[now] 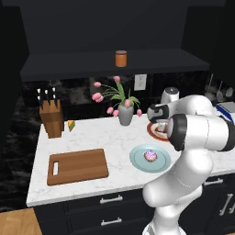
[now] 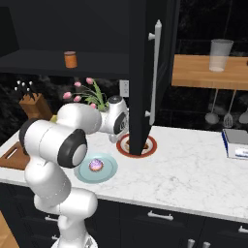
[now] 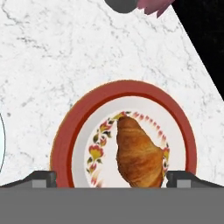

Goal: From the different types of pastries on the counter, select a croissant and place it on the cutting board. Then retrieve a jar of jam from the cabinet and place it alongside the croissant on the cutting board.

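The two-finger gripper (image 3: 111,178) is hanging with its jaws spread wide and empty over the golden-brown crescent croissant (image 3: 139,153), which is lying on a red-rimmed flowered plate (image 3: 65,131) near the white marble counter's (image 1: 101,133) back edge. A grey vase of pink tulips (image 1: 125,114) is standing just beside the plate, and a pale blue plate (image 1: 137,158) carrying the pink-frosted cupcake (image 1: 150,156) is sitting in front. The brown wooden cutting board (image 1: 77,166) is lying well apart, near the front edge, with open marble between.

light: even, soft, rendered | counter (image 1: 114,137) bright | cabinet (image 1: 92,27) v. dark | shadows faint | slightly soft, low-res

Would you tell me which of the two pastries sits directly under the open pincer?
The croissant on the red-rimmed plate; the pink-frosted cupcake sits apart on the pale blue plate.
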